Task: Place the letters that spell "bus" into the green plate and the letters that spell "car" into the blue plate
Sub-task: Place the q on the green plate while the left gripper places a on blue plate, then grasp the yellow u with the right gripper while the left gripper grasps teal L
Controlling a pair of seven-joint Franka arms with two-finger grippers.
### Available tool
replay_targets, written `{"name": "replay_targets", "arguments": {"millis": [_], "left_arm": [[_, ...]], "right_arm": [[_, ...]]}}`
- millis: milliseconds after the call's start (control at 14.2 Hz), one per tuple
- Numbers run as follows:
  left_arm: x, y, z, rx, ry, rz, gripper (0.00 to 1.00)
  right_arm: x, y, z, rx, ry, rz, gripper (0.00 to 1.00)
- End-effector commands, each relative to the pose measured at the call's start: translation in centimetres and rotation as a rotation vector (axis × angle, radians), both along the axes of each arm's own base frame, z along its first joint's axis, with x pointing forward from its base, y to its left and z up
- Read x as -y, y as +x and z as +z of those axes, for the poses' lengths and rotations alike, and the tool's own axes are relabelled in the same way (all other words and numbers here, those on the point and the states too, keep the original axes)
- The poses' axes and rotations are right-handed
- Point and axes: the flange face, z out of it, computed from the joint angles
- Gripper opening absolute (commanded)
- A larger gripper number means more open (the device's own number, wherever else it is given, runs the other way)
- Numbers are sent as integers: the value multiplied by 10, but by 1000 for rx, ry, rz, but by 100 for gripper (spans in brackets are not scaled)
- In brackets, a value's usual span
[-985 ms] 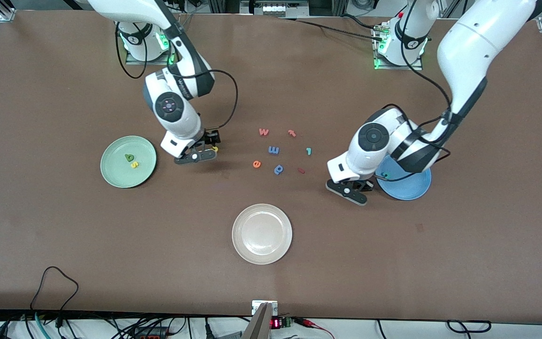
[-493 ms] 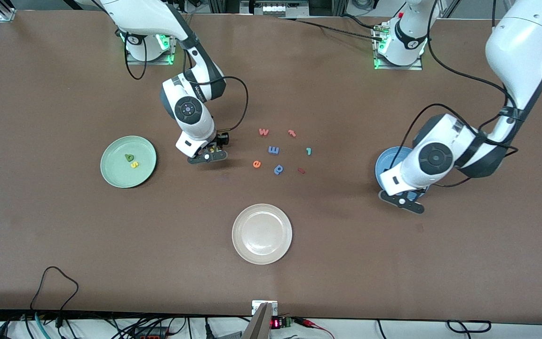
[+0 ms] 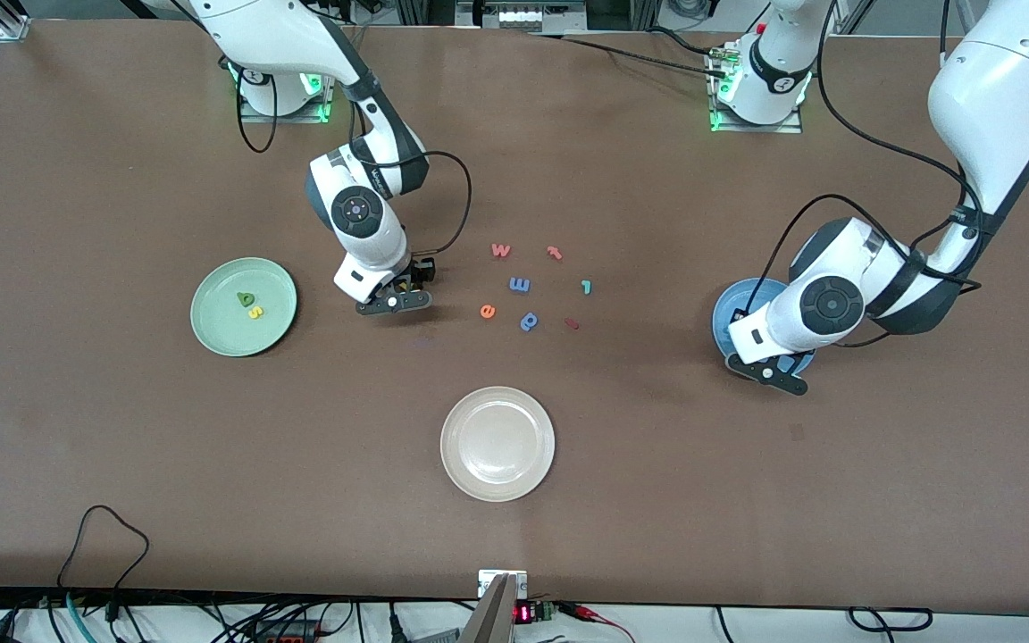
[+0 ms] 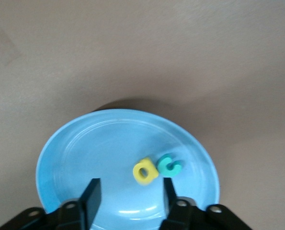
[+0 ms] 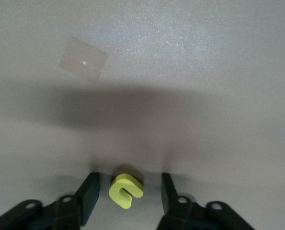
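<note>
left gripper: over the blue plate at mid-right of the front view, fingers spread above yellow "a" and teal "c", apparently just dropped | right gripper: jaws apart astride yellow "u", likely for pickup; green plate mid-left | surface: brown table

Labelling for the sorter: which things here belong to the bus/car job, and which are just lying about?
Job:
- green plate with dark green b and yellow s
- yellow u between right gripper fingers
- blue plate with yellow a and teal c, under left gripper
- teal r

Lying about:
- cream plate
- w, red t, m, e, blue p, small red piece
</note>
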Motion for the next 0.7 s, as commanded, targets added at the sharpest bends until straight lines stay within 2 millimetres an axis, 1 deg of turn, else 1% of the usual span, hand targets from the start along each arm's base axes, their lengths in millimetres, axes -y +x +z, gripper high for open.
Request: {"name": "replay_targets", "arguments": {"millis": [0, 70, 141, 281, 352, 422, 493, 563, 633], "left_arm": [[41, -14, 29, 9, 19, 53, 100], [69, -23, 40, 21, 18, 129, 100], [96, -31, 45, 41, 19, 212, 100], [144, -48, 38, 55, 9, 286, 100], [167, -56, 37, 74, -15, 307, 100], [188, -63, 35, 84, -50, 316, 97], [203, -71, 28, 73, -68, 323, 85], [217, -78, 26, 73, -77, 321, 76], [226, -84, 23, 70, -88, 312, 68]], "right_arm": [[-2, 0, -6, 3, 8, -20, 55], [-2, 0, -6, 3, 8, -20, 50], [-2, 0, -7, 2, 7, -20, 41], [-3, -1, -9, 0, 5, -19, 26], [-2, -1, -9, -1, 4, -20, 21], [-2, -1, -9, -1, 4, -20, 15], [-2, -1, -9, -1, 4, -19, 14], [-2, -1, -9, -2, 5, -14, 11], [-1, 0, -8, -2, 5, -8, 11]]}}
